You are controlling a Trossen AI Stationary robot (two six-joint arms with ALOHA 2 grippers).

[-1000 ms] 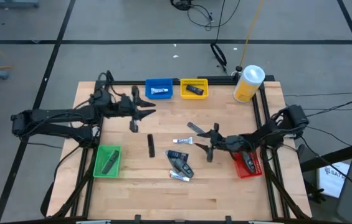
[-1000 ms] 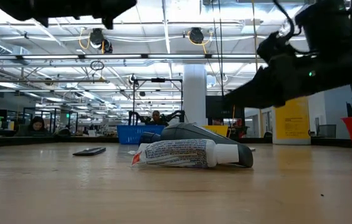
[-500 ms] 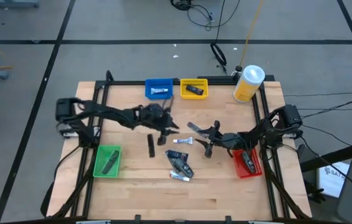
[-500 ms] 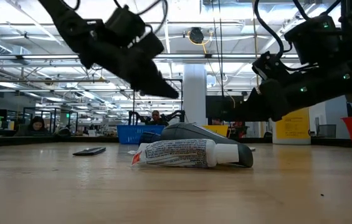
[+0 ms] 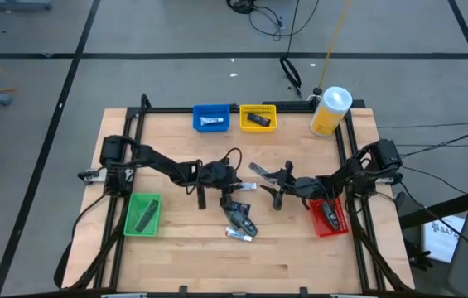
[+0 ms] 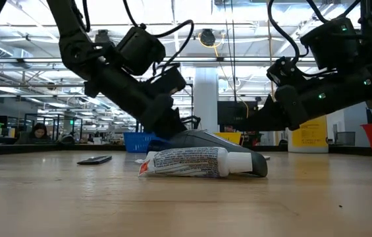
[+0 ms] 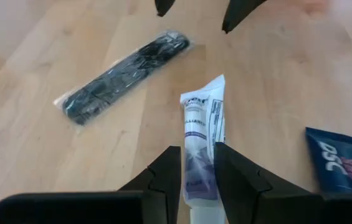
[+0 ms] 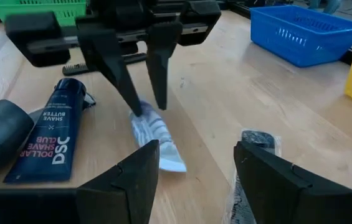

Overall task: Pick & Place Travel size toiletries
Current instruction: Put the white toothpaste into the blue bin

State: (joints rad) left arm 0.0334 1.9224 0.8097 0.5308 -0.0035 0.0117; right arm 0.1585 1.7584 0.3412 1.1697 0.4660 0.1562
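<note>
Reaching from the table's left edge towards its middle, the left arm slopes steeply down, its left gripper (image 5: 232, 187) tipped down over a small white tube (image 7: 202, 137) lying flat on the wood. The left wrist view shows the two dark fingers (image 7: 166, 177) set narrowly either side of the tube, straddling it. The right arm bends in from the right edge, its right gripper (image 5: 277, 184) hovering just beside, fingers spread and holding nothing, above a dark sachet (image 8: 253, 142). More toiletries lie nearby: a dark blue tube (image 8: 51, 140), a black sachet (image 7: 123, 78), and a white tube (image 6: 195, 162) at the front. Coloured bins ring the table: blue bin (image 5: 211, 118), yellow bin (image 5: 258, 118), green bin (image 5: 142, 213), red bin (image 5: 330, 218)
</note>
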